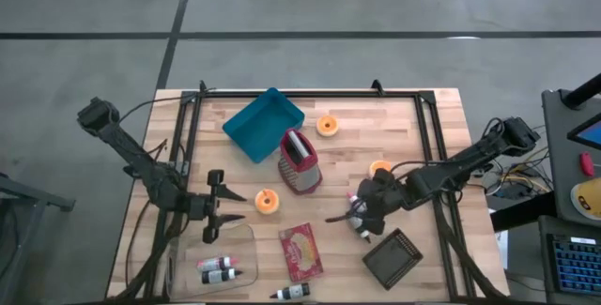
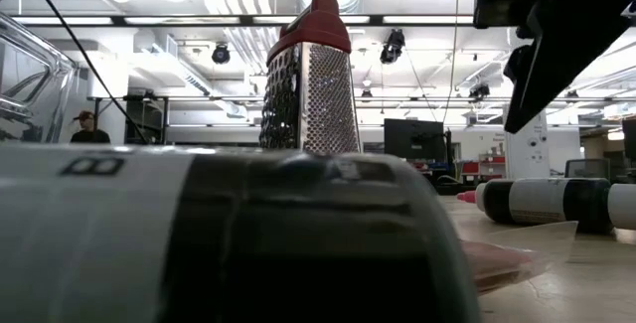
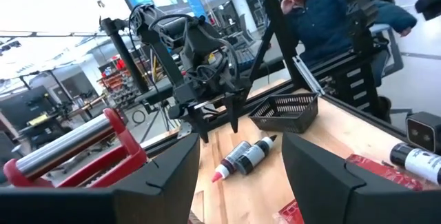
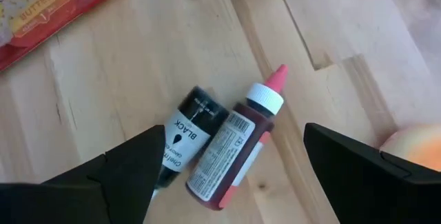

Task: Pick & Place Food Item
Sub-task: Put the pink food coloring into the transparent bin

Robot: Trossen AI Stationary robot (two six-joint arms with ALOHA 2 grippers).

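Below the wide-open right gripper [image 4: 227,165], red bottle [image 4: 233,149] flat, black bottle [image 4: 180,141] alongside, left gripper [image 1: 228,207] open.

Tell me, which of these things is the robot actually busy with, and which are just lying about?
Likely in the job: open right hand, hovering over the red bottle and black bottle.
Lying about: grater, blue tray, red packet, black basket, orange pieces; open left hand waits, empty.
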